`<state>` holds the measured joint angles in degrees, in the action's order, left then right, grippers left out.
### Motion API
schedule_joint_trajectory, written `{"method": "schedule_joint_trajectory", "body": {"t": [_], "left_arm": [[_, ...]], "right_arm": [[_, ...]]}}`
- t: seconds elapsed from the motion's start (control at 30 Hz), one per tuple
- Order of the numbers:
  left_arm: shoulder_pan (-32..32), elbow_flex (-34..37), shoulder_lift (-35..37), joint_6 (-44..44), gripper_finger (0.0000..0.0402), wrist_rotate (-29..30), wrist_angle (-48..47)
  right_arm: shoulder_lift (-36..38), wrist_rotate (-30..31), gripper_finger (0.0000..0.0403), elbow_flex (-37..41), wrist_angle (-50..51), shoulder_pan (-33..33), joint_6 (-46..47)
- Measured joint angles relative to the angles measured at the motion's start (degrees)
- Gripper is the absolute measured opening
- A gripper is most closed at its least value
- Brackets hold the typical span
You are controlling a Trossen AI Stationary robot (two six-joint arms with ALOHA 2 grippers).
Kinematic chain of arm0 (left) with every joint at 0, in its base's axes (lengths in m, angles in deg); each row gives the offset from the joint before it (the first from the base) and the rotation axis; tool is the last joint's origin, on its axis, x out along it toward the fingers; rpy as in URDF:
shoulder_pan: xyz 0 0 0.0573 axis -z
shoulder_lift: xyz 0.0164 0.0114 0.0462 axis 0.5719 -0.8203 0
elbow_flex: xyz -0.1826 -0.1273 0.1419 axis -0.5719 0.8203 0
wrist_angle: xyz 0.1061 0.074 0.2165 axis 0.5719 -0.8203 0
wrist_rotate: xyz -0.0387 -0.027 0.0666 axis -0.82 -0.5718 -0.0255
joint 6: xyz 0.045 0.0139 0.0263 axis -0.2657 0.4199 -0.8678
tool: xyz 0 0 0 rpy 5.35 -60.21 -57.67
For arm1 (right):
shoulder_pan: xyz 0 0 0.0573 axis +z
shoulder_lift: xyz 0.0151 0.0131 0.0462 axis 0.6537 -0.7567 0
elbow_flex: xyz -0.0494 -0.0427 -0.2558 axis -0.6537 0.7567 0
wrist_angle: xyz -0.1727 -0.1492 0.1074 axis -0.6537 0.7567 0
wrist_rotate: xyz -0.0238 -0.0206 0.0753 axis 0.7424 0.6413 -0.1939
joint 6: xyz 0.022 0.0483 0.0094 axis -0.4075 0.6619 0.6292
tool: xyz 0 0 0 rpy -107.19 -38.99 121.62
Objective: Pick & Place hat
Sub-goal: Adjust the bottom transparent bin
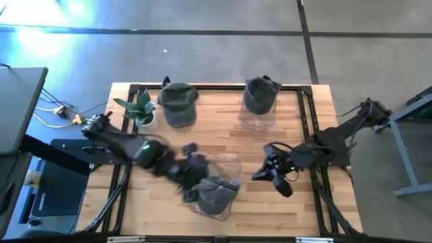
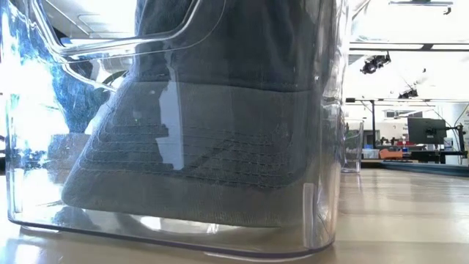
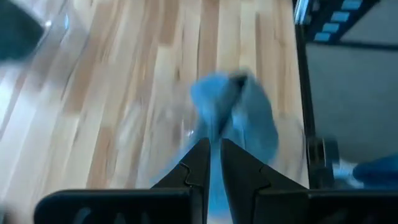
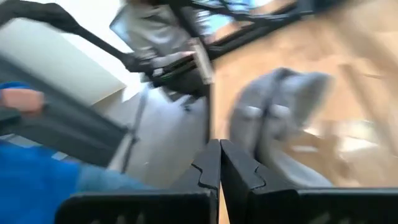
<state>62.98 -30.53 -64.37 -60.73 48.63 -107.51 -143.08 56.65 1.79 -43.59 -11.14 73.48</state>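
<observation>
The wooden tabletop [image 1: 223, 138] carries three grey hats, and the biggest risk sits at its near edge: the hat [image 1: 217, 191] nearest the left arm lies inside a clear bin [image 1: 233, 165], with its brim pressed against the bin's wall in the low view, so a sideways pull there could drag or tip the light bin off the edge. The left pincer [image 1: 192, 181] is high above that bin and the hat, with its fingers nearly together; whether they pinch any cloth cannot be told, and a thin pinch of soft fabric would probably slip. A second hat [image 1: 261, 93] rests on a clear bin [image 1: 258, 119] at the far side, and a third hat [image 1: 178, 102] lies bare beside a small potted plant [image 1: 140, 109], which a careless sweep could topple. The right pincer [image 1: 275, 172] hovers mid-table, shut and empty, near enough to the left arm's reach to collide.
</observation>
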Motion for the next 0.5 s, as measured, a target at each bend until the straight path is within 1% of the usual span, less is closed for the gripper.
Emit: {"method": "schedule_joint_trajectory", "body": {"t": [0.1, 0.2, 0.23, 0.3, 0.4, 0.5], "left_arm": [[4.5, 1.3, 1.9, 8.6, 0.0034, 4.1, -6.0], [9.9, 4.7, 3.5, 20.4, 0.0034, 8.4, -13.1], [11.4, 6.1, 4.1, 24.5, 0.0034, 9.2, -13.4], [14.0, 9.9, 5.4, 32.1, 0.0034, 9.6, -12.8], [18.4, 17.0, 7.1, 43.6, 0.0034, 9.5, -11.7], [20.2, 24.2, 7.8, 53.3, 0.0034, 9.2, -7.5]], "right_arm": [[2.8, 8.0, 0.0004, 0.0, 7.0, 3.0, 4.7], [3.4, 12.7, 0.0003, 0.0, 13.8, 5.9, 11.0], [3.1, 13.2, 0.0003, 0.4, 15.2, 6.7, 12.9], [2.4, 12.2, 0.0001, 3.0, 14.3, 8.0, 16.3], [0.4, 9.9, 0.0001, 10.1, 7.9, 9.3, 21.0], [-2.4, 8.7, 0.0001, 17.6, 0.2, 7.8, 25.5]]}}
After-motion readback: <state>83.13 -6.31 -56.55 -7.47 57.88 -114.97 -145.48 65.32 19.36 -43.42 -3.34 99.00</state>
